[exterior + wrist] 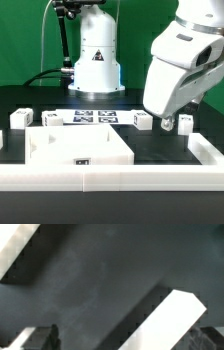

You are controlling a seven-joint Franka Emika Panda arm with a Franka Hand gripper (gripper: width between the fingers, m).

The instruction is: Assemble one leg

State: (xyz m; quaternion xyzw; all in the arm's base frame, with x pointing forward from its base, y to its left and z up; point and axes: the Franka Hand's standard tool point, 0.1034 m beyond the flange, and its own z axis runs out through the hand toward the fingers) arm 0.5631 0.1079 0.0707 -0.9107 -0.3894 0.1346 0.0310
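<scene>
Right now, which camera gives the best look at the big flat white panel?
The exterior view: the panel lies whole and sharp on the dark table. The wrist view shows only blurred white shapes, and I cannot tell whether any of them is the panel.

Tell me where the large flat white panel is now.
In the exterior view, the large flat white plastic panel lies left of centre on the dark table, in front of the marker board, with the tool toward that view's right.
</scene>
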